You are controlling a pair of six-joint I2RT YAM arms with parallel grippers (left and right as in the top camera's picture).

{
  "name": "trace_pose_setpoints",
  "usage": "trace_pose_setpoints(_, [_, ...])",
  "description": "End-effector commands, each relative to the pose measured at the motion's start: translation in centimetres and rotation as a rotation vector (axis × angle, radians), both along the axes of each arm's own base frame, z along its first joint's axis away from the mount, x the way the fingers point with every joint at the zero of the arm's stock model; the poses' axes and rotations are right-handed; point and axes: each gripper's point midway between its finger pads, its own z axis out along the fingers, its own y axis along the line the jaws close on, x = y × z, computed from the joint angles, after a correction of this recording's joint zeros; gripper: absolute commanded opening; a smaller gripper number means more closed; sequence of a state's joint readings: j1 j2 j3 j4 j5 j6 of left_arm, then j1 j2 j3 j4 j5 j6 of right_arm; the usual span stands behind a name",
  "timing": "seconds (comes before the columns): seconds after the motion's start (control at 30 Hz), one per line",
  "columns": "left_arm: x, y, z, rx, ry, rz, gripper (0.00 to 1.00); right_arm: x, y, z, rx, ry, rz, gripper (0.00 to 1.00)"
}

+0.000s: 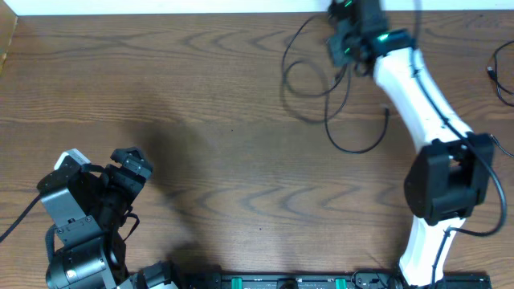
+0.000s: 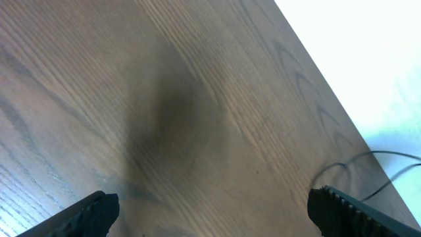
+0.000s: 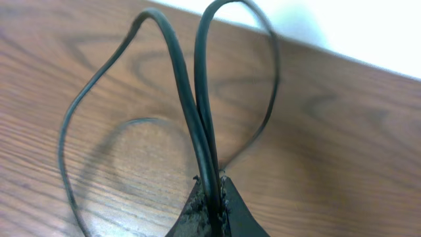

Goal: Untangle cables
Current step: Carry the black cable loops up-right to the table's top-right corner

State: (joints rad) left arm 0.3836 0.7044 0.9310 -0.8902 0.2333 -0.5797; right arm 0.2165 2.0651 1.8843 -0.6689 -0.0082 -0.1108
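A thin black cable (image 1: 315, 80) lies in loose loops on the wooden table at the far centre-right, with one end (image 1: 386, 113) trailing toward the right arm. My right gripper (image 1: 344, 50) is shut on the black cable near the table's far edge. In the right wrist view two black strands (image 3: 197, 118) are pinched between the fingertips (image 3: 212, 191) and loop away over the wood. My left gripper (image 1: 128, 172) is open and empty at the near left, its fingertips (image 2: 210, 210) wide apart over bare wood. A bit of black cable (image 2: 368, 171) shows far off.
Another thin black cable (image 1: 499, 74) lies at the table's right edge. The table's far edge (image 1: 201, 16) meets a white surface. The right arm (image 1: 418, 96) reaches across the right side. A brown box edge (image 1: 6, 40) sits at the far left corner.
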Motion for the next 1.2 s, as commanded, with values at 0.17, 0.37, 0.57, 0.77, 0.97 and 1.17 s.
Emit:
trace_pose_setpoints(0.17, [0.1, 0.2, 1.1, 0.011, -0.024, 0.012, 0.96, 2.0, -8.2, 4.2, -0.186, -0.137, -0.288, 0.01])
trace_pose_setpoints(0.37, [0.1, 0.2, 1.1, 0.011, -0.024, 0.012, 0.96, 3.0, -13.5, 4.7, -0.133, -0.16, -0.345, 0.01])
trace_pose_setpoints(0.57, [0.1, 0.2, 1.1, 0.011, -0.024, 0.012, 0.96, 1.8, -17.1, -0.6, 0.006, -0.027, -0.493, 0.01])
trace_pose_setpoints(0.77, [0.1, 0.2, 1.1, 0.011, -0.024, 0.012, 0.96, -0.3, -21.1, -8.5, 0.015, 0.135, -0.649, 0.05])
trace_pose_setpoints(0.97, [0.1, 0.2, 1.1, 0.011, -0.024, 0.012, 0.96, -1.2, -20.6, -9.2, 0.045, 0.191, -0.629, 0.57])
trace_pose_setpoints(1.17, [0.1, 0.2, 1.1, 0.011, -0.024, 0.012, 0.96, -2.0, -20.3, -3.1, 0.092, 0.108, -0.662, 0.99])
